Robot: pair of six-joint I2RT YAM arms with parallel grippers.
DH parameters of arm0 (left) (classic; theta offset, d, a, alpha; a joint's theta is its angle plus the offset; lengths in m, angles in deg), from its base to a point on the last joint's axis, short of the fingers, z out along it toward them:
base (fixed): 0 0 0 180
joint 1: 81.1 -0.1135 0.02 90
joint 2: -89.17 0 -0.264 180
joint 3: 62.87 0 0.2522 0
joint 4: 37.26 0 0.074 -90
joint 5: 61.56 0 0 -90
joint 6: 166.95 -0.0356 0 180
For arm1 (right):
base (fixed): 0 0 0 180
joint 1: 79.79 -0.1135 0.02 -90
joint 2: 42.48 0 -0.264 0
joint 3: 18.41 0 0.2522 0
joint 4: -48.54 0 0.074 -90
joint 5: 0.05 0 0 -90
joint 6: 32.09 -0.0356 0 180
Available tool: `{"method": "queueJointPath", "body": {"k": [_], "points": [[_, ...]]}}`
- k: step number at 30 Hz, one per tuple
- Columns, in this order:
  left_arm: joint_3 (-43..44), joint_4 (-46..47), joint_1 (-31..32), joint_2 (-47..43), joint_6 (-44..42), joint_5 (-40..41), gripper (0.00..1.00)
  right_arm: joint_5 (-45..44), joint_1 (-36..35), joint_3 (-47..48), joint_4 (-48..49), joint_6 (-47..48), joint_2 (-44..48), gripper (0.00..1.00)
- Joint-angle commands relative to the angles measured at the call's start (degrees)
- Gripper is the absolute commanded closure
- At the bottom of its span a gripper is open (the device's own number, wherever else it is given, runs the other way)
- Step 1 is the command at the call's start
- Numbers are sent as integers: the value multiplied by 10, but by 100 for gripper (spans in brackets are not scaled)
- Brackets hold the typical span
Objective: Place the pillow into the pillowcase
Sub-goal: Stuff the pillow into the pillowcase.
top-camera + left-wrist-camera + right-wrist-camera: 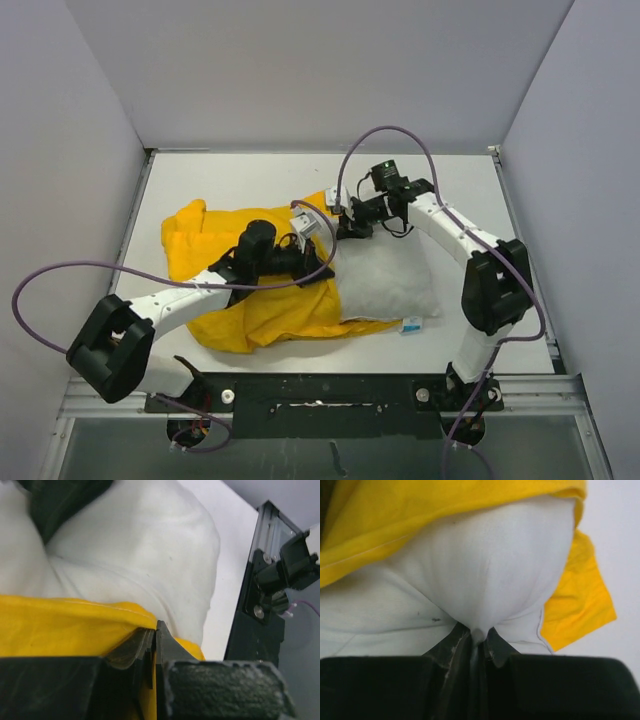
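1. How far the plump white fabric pillow (388, 278) reaches inside the crumpled bright yellow cloth pillowcase (245, 305) is hidden.
2. The pillow lies right of centre on the white table (250, 180), seemingly lengthwise left to right, with its left end under the case's mouth.
3. It looks puffy and wrinkled.
4. The left gripper (155, 636) pinches the yellow hem. The right gripper (478, 634) is clamped on a fold of the pillow near the case's mouth.

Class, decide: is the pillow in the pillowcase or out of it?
Mostly out: the pillow lies largely bare in the top view, the pillowcase lapping over only one end.
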Motion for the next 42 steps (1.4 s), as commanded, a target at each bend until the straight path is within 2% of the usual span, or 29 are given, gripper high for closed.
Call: {"method": "queueJointPath", "body": {"k": [1,4,7,10,12,15,19,22,24,28,31,35,38,42], "points": [[141,3,-78,3,-53,-88,100,-2,26,6,137,-179,93,100],[277,14,-119,59,-43,-142,100,17,83,71,210,-285,108,100],[402,18,-115,114,-43,-163,100,16,125,140,244,-356,107,100],[478,33,-89,149,-43,-179,100,10,140,175,240,-349,113,100],[479,36,-65,154,-67,-179,100,22,139,152,234,-317,127,100],[401,65,-41,151,-90,-178,100,35,115,2,241,-227,171,100],[233,207,-24,176,-40,-184,100,43,69,-250,321,-161,212,100],[129,289,0,214,-12,-177,100,32,52,-332,342,-160,198,100],[79,331,9,222,7,-165,100,20,49,-326,300,-138,187,100],[-25,368,1,164,42,-106,70,31,52,-327,272,-133,177,100],[-53,259,-16,51,46,-64,51,54,51,-333,263,-127,167,100],[8,-14,-56,-92,46,-6,33,75,52,-315,242,-132,150,100],[78,-134,-77,-132,54,50,31,93,51,-314,234,-126,144,100],[219,-275,-80,-69,60,134,32,111,55,-308,219,-121,138,100]]}}
